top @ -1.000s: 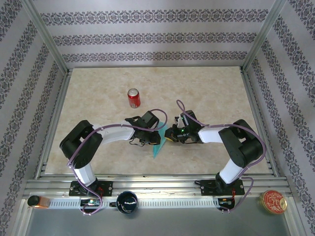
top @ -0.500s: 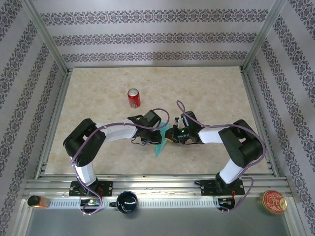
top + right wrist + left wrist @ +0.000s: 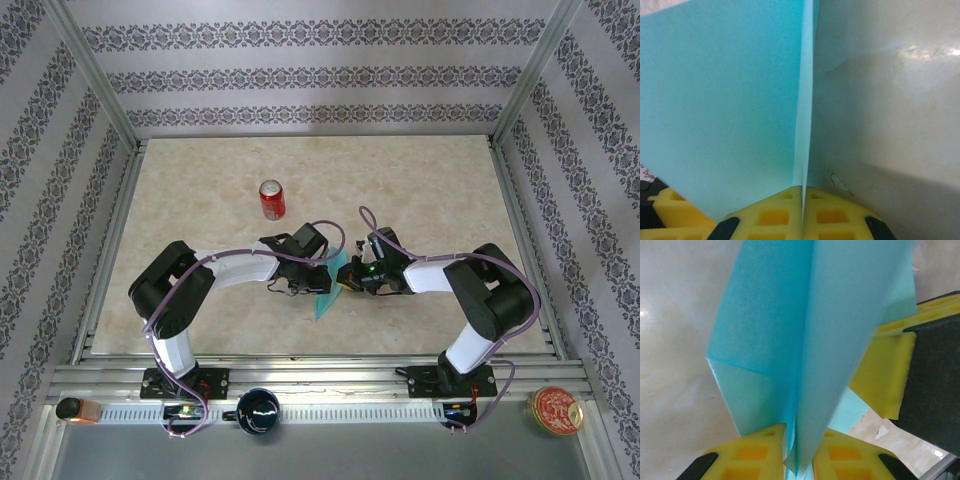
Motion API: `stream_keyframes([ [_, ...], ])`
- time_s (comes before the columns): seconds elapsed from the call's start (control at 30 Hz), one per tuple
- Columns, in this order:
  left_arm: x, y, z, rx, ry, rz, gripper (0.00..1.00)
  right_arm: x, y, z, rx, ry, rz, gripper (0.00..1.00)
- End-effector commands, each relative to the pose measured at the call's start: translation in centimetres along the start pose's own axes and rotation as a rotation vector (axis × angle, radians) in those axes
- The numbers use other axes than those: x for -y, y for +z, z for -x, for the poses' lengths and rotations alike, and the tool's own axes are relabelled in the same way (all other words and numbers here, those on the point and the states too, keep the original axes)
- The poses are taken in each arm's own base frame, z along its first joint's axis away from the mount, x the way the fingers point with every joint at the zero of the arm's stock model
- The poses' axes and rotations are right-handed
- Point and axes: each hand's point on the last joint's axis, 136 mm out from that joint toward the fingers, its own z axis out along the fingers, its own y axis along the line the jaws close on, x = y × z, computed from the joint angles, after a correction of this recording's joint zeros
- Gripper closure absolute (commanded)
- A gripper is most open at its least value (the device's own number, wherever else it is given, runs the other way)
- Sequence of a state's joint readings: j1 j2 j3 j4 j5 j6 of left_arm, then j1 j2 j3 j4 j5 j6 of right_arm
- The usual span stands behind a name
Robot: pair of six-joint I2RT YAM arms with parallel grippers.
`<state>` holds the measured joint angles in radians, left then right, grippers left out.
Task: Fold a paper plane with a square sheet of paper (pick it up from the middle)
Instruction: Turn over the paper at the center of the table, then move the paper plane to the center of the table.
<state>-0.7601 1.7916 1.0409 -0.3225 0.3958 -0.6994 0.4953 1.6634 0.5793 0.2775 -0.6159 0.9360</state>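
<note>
Between the two arms, near the front middle of the beige marbled table, a thin turquoise-blue paper sheet is held off the surface. It is folded along a centre crease into a narrow wedge, its tip pointing toward the near edge. One side carries a diagonal folded flap. The left gripper pinches the stacked layers at the crease between its yellow pads. The right gripper meets it from the opposite side, its jaws pressed together on a single paper edge. A red soda can stands well apart, farther back.
</note>
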Motion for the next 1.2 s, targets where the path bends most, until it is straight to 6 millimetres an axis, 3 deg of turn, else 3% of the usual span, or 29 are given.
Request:
stream_keyframes([
  [0.0, 1.0, -0.2, -0.6, -0.006, -0.005, -0.047, 0.8, 0.6, 0.0, 0.0, 0.014, -0.005, -0.016, 0.94],
  [0.77, 0.8, 1.1, -0.1, -0.021, 0.004, -0.025, 0.81, 0.3, -0.1, 0.2, 0.017, 0.001, -0.002, 0.93],
  [1.07, 0.8, 1.0, 0.3, -0.001, -0.001, -0.018, 0.91, 0.2, -0.2, 0.3, 0.018, 0.0, 0.006, 0.92],
  [1.17, 0.3, 0.2, 0.6, 0.034, -0.003, 0.019, 0.93, 0.0, -0.4, 0.3, 0.021, 0.001, 0.014, 0.84],
])
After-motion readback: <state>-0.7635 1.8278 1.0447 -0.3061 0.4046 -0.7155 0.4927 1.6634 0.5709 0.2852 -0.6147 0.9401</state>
